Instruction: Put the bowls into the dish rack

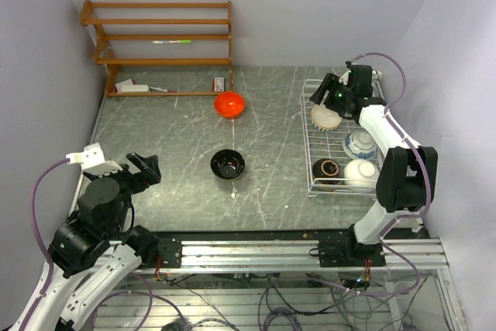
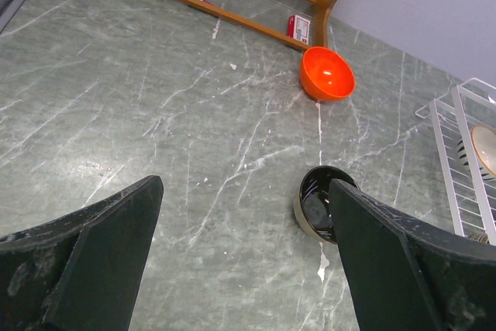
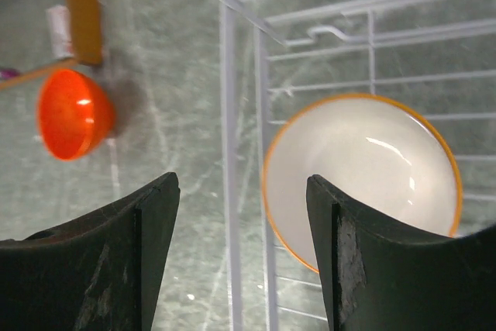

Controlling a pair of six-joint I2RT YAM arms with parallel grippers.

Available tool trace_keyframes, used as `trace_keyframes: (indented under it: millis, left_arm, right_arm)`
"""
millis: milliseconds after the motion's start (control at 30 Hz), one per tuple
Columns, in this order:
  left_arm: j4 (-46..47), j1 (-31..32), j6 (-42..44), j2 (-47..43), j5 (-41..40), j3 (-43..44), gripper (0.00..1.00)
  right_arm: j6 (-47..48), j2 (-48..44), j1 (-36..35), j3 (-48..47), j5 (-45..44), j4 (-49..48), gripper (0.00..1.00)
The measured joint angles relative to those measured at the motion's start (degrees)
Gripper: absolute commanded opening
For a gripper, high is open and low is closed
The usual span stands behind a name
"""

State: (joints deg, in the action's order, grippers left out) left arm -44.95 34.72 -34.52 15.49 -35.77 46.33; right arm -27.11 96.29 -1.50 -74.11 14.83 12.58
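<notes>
Rack point(image 1: 307, 149) sits at right side of surface point(image 1: 170, 137), in front of right arm point(image 1: 403, 176). Four bowls inside: cream bowl point(image 3: 364, 168) at far left, leaning on its side with mouth open to the wrist camera; blue-and-white bowl point(image 1: 360, 143) mid-right; brown bowl point(image 1: 326, 169) near left; white bowl point(image 1: 361, 171) near right, touching the brown one. Right jaws hang over the rack's far left corner, parted, gripping nothing; cream bowl lies just beneath, partly hidden behind one finger. Two bowls outside the rack: orange bowl point(image 1: 229, 104) far centre, just in front of wooden shelf point(image 1: 163, 36); black bowl point(image 1: 228, 164) at mid-surface, upright. Left arm point(image 1: 101, 207) is at the near left, well apart from both; left jaws spread wide, empty, pointed toward the black bowl.
</notes>
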Motion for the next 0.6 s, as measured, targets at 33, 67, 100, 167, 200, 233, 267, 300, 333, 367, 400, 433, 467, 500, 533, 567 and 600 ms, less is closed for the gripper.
trace_keyframes:
  millis: [33, 67, 100, 167, 200, 233, 267, 300, 333, 367, 400, 433, 467, 500, 533, 567, 600]
  left_arm:
    - [0.0, 0.0, 0.0, 0.0, 0.0, 0.0, 0.99]
    - [0.0, 0.0, 0.0, -0.02, -0.02, 0.0, 0.99]
    - [0.0, 0.0, 0.0, -0.02, -0.02, 0.0, 0.99]
    - [0.0, 0.0, 0.0, -0.13, -0.02, 0.0, 0.99]
    - [0.02, 0.02, 0.0, -0.2, 0.0, 0.0, 0.99]
    - [0.02, 0.02, 0.0, -0.2, -0.02, 0.0, 0.99]
    - [0.0, 0.02, 0.0, -0.2, -0.02, 0.0, 0.99]
    - [0.02, 0.02, 0.0, -0.2, 0.0, 0.0, 0.99]
    - [0.02, 0.02, 0.0, -0.2, 0.0, 0.0, 0.99]
    - [0.02, 0.02, 0.0, -0.2, -0.02, 0.0, 0.99]
    - [0.0, 0.02, 0.0, -0.2, -0.02, 0.0, 0.99]
    - [0.02, 0.02, 0.0, -0.2, -0.02, 0.0, 0.99]
    - [0.0, 0.02, -0.02, -0.2, -0.02, 0.0, 0.99]
    - [0.0, 0.02, 0.0, -0.2, -0.02, 0.0, 0.99]
    - [0.0, 0.02, 0.0, -0.2, -0.02, 0.0, 0.99]
    - [0.02, 0.04, 0.0, -0.2, -0.02, 0.0, 0.99]
    - [0.0, 0.04, 0.0, -0.2, -0.02, 0.0, 0.99]
  right_arm:
    - [0.92, 0.35, -0.68, -0.24, -1.73, 1.66, 0.66]
    - [1.75, 0.81, -1.27, -0.59, -3.72, 3.19, 0.66]
    - [2.4, 1.22, -1.75, -1.09, -5.14, 4.39, 0.65]
    - [3.5, 2.43, -2.69, -2.32, -8.09, 6.29, 0.63]
    - [3.98, 3.13, -3.21, -3.02, -9.6, 6.97, 0.62]
    - [4.33, 3.8, -3.69, -3.58, -10.71, 7.48, 0.61]
    - [4.68, 4.39, -4.17, -4.02, -11.54, 7.91, 0.59]
    - [4.94, 4.94, -4.55, -4.37, -12.2, 8.26, 0.58]
    - [5.07, 5.55, -4.9, -4.92, -12.72, 8.74, 0.58]
    - [5.16, 6.08, -5.16, -5.29, -13.03, 8.85, 0.58]
    - [5.27, 6.86, -5.49, -5.99, -13.57, 9.11, 0.56]
    - [5.33, 7.69, -5.84, -6.64, -14.21, 9.2, 0.55]
    - [5.38, 8.48, -6.16, -7.28, -14.82, 9.27, 0.54]
    - [5.42, 9.05, -6.25, -7.74, -15.43, 9.46, 0.53]
    - [5.44, 9.62, -6.67, -8.24, -16.33, 9.68, 0.52]
    - [5.46, 10.01, -6.93, -8.55, -17.2, 9.86, 0.51]
    - [5.49, 10.27, -7.19, -8.76, -18.08, 10.03, 0.51]
